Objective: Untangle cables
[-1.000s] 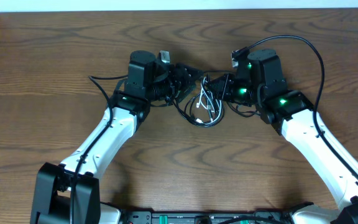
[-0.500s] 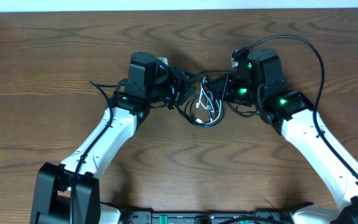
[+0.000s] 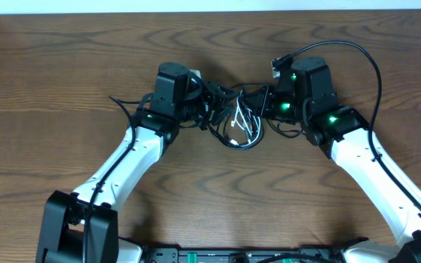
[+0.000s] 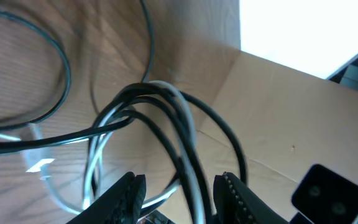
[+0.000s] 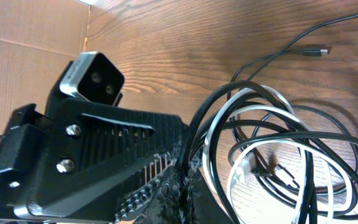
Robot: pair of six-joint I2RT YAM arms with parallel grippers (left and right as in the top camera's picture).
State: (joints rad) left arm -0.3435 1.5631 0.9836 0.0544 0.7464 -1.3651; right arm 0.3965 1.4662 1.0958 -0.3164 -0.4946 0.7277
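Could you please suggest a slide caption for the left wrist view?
Black and white cables arch up between the left gripper's parted fingers, over the wooden table.

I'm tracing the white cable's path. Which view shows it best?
Right wrist: the white cable loops openly among the black cables. Left wrist shows several separate stretches of it; overhead, it is a small pale tangle.

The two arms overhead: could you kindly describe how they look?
The left arm and right arm have white links and black joints. Green lights glow on the right one; a thick black wire arches beside it. The jaws are black and ribbed.
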